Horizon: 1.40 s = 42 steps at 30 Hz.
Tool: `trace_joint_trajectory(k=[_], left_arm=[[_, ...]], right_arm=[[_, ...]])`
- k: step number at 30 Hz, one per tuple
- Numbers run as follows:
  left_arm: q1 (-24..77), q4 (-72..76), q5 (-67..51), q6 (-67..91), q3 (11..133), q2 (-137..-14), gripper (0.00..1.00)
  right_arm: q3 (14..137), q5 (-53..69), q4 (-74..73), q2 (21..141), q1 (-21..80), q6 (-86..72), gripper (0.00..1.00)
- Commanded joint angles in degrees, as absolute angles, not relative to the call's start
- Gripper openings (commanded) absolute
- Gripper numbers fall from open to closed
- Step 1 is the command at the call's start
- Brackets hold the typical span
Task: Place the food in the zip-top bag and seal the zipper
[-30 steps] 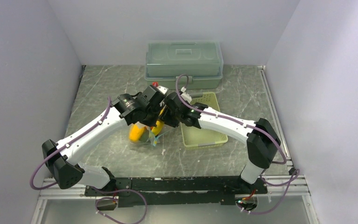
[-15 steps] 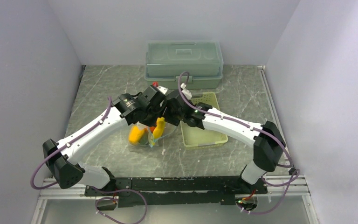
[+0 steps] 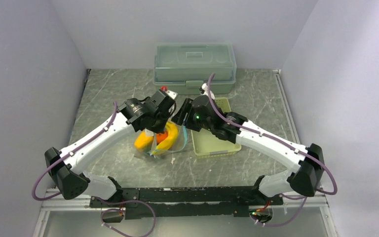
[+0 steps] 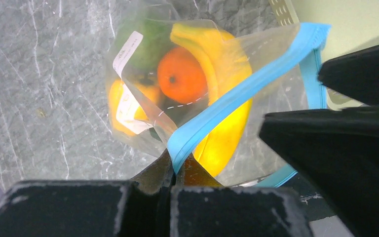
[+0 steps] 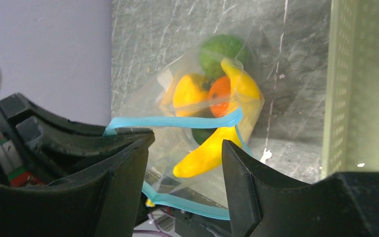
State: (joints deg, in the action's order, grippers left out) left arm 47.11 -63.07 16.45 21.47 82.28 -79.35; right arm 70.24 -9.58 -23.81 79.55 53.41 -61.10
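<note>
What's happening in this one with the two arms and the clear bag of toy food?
The left gripper is shut on the thin teal-blue zipper strip of the clear floppy plastic bag, holding up its rim. An orange toy ball, yellow toy bananas, a yellow toy pepper and a green round fruit are inside. The right gripper hangs open by the bag's mouth, gripping nothing. The two sides of the strip stand apart, so the sealing is not yet done.
</note>
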Motion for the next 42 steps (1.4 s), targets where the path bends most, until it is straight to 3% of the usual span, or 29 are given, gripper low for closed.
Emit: trace_joint_trajectory(k=[1,16,32,42], left_arm=[[47.0,-64.0,17.7,19.7,85.6,-78.0,0.0],[47.0,-64.9,7.9,11.8,87.3,-74.4,0.0],[46.9,-65.1,-6.9,3.9,92.5,-72.9,0.0],[46.9,-67.8,-10.4,1.8,94.0,-71.5,0.0]], right_arm=[[69.9,-11.4,-26.0,75.4,53.4,-51.7,0.59],[64.2,-5.4,-20.3,61.2,53.4,-19.1,0.62],[62.2,25.9,-25.1,52.3,53.5,11.6,0.7],[56.9,32.3,-24.3,45.0,53.5,28.3,0.75]])
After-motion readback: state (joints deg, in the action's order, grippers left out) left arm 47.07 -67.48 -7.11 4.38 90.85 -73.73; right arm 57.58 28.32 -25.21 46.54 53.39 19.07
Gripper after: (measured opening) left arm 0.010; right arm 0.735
